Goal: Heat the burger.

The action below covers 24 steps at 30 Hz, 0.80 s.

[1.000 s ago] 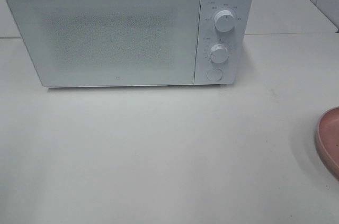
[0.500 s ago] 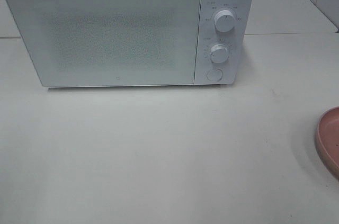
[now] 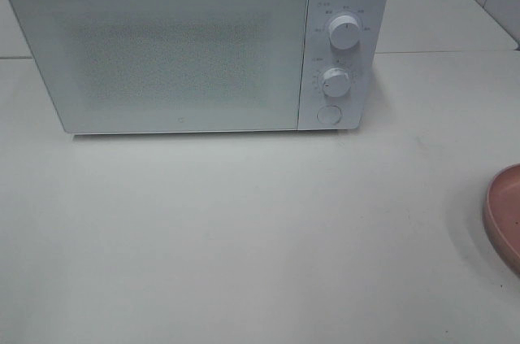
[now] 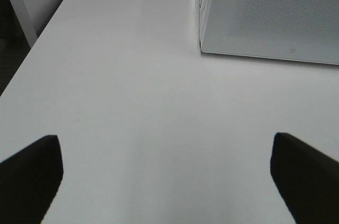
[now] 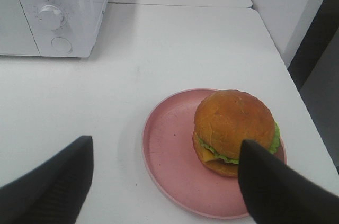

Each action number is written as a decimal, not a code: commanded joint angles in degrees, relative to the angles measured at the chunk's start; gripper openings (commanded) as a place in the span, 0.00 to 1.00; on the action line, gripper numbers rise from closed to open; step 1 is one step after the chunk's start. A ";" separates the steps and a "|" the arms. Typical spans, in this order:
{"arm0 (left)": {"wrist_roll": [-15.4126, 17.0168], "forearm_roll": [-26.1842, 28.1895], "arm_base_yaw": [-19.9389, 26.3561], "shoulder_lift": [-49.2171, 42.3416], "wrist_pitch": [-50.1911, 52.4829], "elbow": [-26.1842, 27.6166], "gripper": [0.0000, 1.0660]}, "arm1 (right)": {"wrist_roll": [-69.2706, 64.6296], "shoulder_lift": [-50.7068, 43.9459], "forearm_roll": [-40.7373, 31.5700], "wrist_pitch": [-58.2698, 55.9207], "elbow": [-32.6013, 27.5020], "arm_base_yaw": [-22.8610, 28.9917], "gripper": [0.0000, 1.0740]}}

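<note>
So the burger sits on a pink plate, off-centre toward the plate's far-from-microwave side, bun on top, lettuce and a bit of cheese poking out underneath. In the high view you only catch the plate's rim at about 3 o'clock, cut off by the frame edge, and the burger itself isn't visible there

The right gripper hangs over the plate with its dark fingers spread wide, one finger over bare table, the other just overlapping the burger's edge in the picture, holding nothing. The left gripper is spread wide too, over bare table near the microwave's door corner, nothing between its fingers

Surface is a plain white table, matte, a few faint marks. The white microwave sits at 12 o'clock, door shut, two knobs and a round button on the right panel. Behind it another white tabletop, a tiled wall at the upper right

Compared with a second ago, nothing in the high view has moved, plate rim and microwave are in the same spots
</note>
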<state>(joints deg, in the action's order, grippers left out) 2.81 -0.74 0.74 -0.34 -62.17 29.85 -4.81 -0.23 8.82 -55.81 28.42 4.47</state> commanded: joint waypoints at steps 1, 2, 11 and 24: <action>0.11 0.29 0.29 -1.38 0.74 -0.17 0.94 | 0.34 -1.43 -0.17 0.74 -0.11 -0.29 0.67; 0.11 0.29 0.29 -1.38 0.74 -0.17 0.94 | 0.34 -1.43 -0.17 0.74 -0.11 -0.29 0.67; 0.11 0.29 0.29 -1.38 0.74 -0.17 0.94 | 0.34 -1.43 -0.17 0.74 -0.11 -0.29 0.67; 0.11 0.29 0.29 -1.03 0.74 -0.17 0.94 | 0.34 -1.43 -0.17 0.74 -0.11 -0.29 0.67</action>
<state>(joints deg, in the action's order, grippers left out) 2.81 -0.74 0.74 -0.34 -62.17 29.85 -4.81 -0.23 8.82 -55.81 28.42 4.47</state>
